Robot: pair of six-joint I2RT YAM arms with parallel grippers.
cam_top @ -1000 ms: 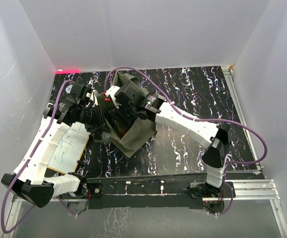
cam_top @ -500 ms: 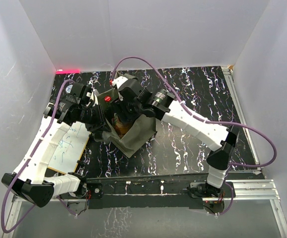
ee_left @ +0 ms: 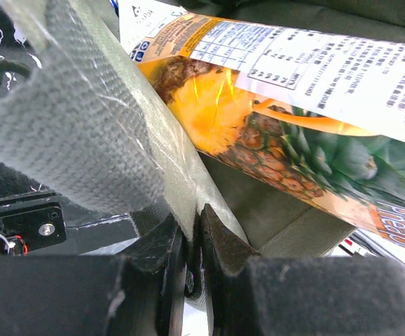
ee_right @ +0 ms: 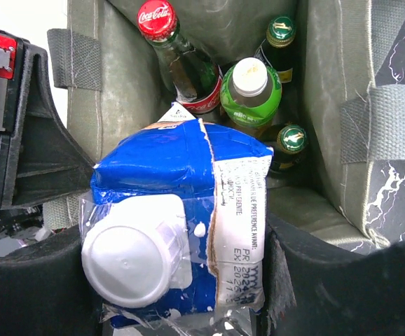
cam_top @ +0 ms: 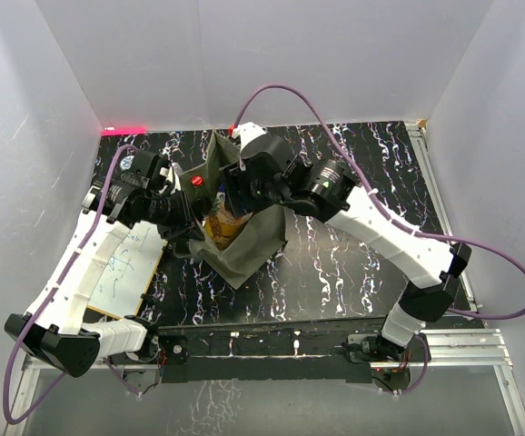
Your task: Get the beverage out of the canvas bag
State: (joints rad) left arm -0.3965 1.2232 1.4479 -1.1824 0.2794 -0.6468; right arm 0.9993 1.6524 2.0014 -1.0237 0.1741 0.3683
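The olive-grey canvas bag (cam_top: 252,247) stands open on the black marbled table. My left gripper (cam_top: 186,221) is shut on the bag's left rim (ee_left: 162,175), seen pinched between its jaws (ee_left: 192,238). My right gripper (cam_top: 232,195) is shut on a pineapple juice carton (cam_top: 218,228), holding it by its blue top with the white cap (ee_right: 181,224), partly above the bag's mouth. The carton's orange pineapple print (ee_left: 293,119) crosses the left wrist view. Inside the bag stand a Coca-Cola bottle (ee_right: 178,56), a green bottle with a white cap (ee_right: 250,87) and two green-capped bottles (ee_right: 282,31).
A white sheet on a board (cam_top: 122,263) lies at the table's left edge under my left arm. White walls close in the back and sides. A metal rail (cam_top: 440,204) runs along the right edge. The bag's strap handles (ee_right: 383,119) hang on its sides.
My right arm has risen and stretched toward the back, lifting the carton so more of its orange body shows above the bag. The left gripper has kept its hold on the rim.
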